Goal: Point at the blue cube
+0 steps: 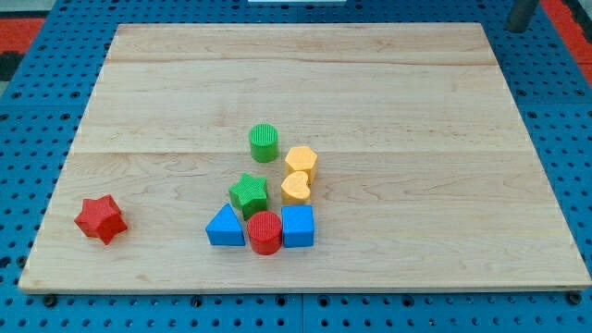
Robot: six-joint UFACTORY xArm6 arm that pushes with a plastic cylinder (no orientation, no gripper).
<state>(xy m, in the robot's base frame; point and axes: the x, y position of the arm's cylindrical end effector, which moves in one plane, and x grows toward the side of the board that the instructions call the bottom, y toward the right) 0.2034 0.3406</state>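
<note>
Jaws are not part of this arm, so whether anything is apart or together cannot be told; it ends in a dark rod, and my tip (523, 30) shows at the view's top right, just beyond the far right corner of the wooden desk (388, 83). It is well apart from every block.

The blue cube (298, 226) sits near the view's bottom edge of the desk, a little left of centre, at the right end of a tight row. Touching its left side is a red cylinder (265, 232), standing upright, and on the far side of that cylinder, pressed close to it, is a blue triangle (225, 227). Just above the cube, near or touching its top edge, lies a yellow heart (296, 188), and right above the heart is a second yellow block (301, 162), which looks six-sided. A green star (248, 193) lies just above the red cylinder and the triangle, beside the heart on its left. A green cylinder (264, 142) stands a little higher, near the six-sided yellow block but apart from it.

On a straight line from my tip to the cube, the two yellow blocks lie closest to the path, guarding the cube's upper side. The cube's right side and its lower side are open wood. A red star (100, 219) lies alone near the view's lower left corner of the desk, well apart from the cluster. A blue perforated surface (37, 111) surrounds the desk.
</note>
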